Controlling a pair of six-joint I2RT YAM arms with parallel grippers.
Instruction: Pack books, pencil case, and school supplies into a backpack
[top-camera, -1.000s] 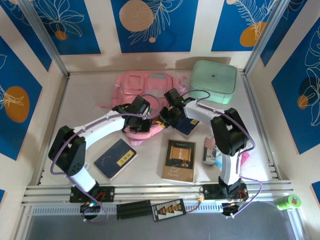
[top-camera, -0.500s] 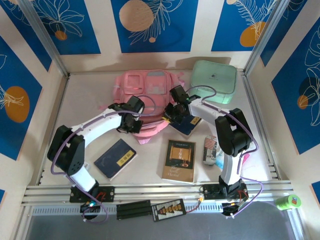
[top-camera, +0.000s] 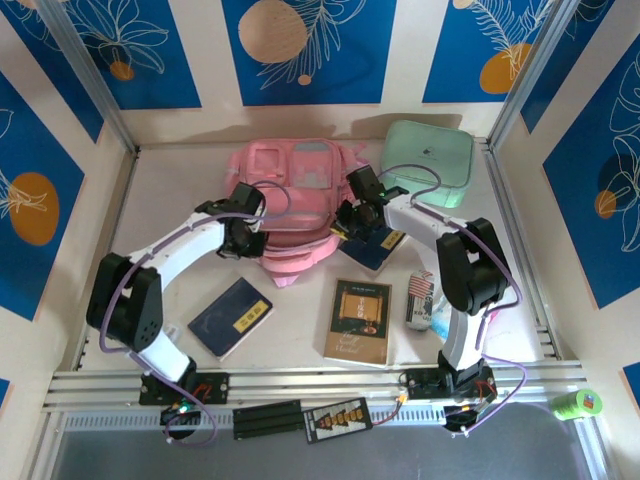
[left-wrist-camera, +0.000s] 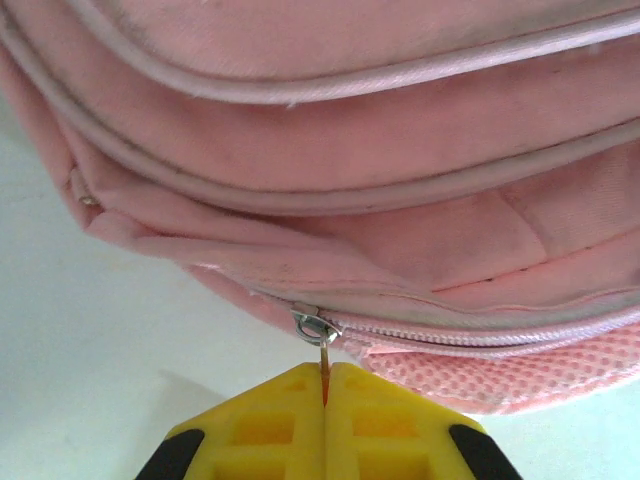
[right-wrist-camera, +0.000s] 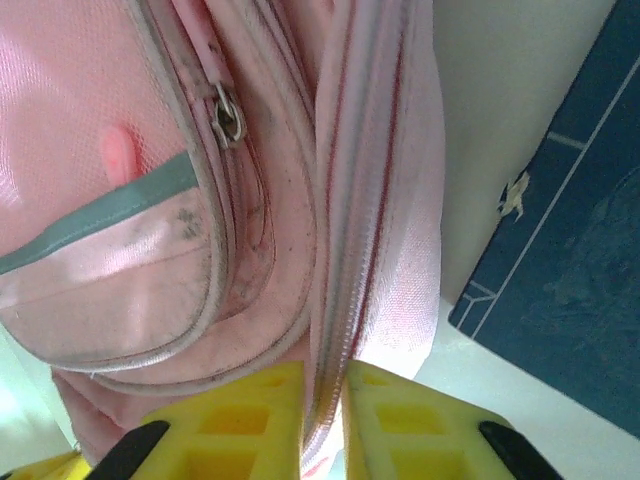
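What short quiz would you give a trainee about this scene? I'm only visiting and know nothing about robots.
1. True or false: the left gripper is pinching the zipper pull of the backpack.
2. How many books lie on the table outside the backpack? A) one B) three C) five
3. What colour is the rounded box to the right of the backpack?

Key: 1 true; 2 B; 3 mint green.
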